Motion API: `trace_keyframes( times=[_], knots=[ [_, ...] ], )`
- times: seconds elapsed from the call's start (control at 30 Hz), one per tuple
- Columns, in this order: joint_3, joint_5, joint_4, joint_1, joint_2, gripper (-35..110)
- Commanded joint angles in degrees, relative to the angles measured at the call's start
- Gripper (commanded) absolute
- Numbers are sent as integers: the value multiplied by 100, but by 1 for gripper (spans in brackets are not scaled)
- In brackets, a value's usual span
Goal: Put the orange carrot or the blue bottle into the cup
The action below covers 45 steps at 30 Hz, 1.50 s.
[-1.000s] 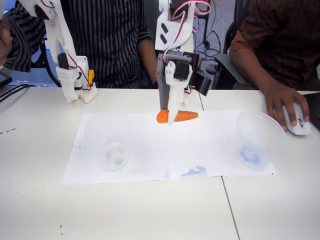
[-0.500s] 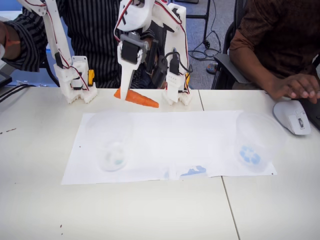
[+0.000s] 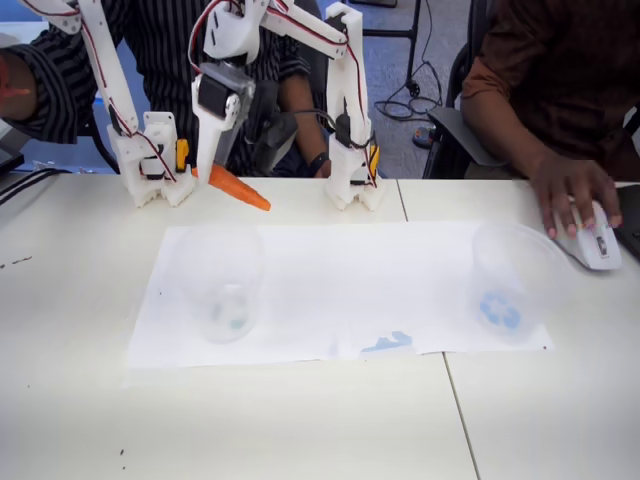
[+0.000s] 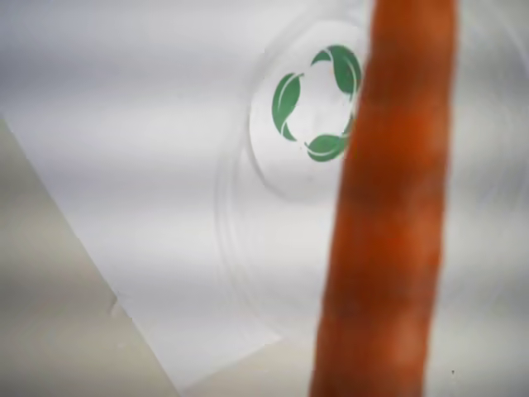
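Orange carrot (image 3: 238, 188) clamped between fingers (image 3: 210, 160), above cup (image 3: 222, 283)

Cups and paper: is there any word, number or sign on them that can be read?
No words or numbers are readable.
Left cup: a green sign of three leaves in a ring at its base, clear in the wrist view.
Right cup: a blue recycling-like mark, blurred.
Paper: a blue mark, unreadable.

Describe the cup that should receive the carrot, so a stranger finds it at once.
On the white paper sheet, two clear cups stand apart. The target cup is at the left end, below the held orange carrot. Its base shows green leaves; the other cup has a blue mark.
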State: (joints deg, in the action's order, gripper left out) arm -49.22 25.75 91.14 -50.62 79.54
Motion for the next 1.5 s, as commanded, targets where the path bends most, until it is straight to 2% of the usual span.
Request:
trace_keyframes(
  times=[0.0,0.47,0.97,1.13,1.47],
  knots=[
    [141,-70,-220,-132,281,9],
    [229,-457,-308,246,-167,9],
    [237,-439,-325,299,-246,9],
    [158,-483,-826,237,-246,9],
    [132,-483,-914,229,-255,9]
  ],
)
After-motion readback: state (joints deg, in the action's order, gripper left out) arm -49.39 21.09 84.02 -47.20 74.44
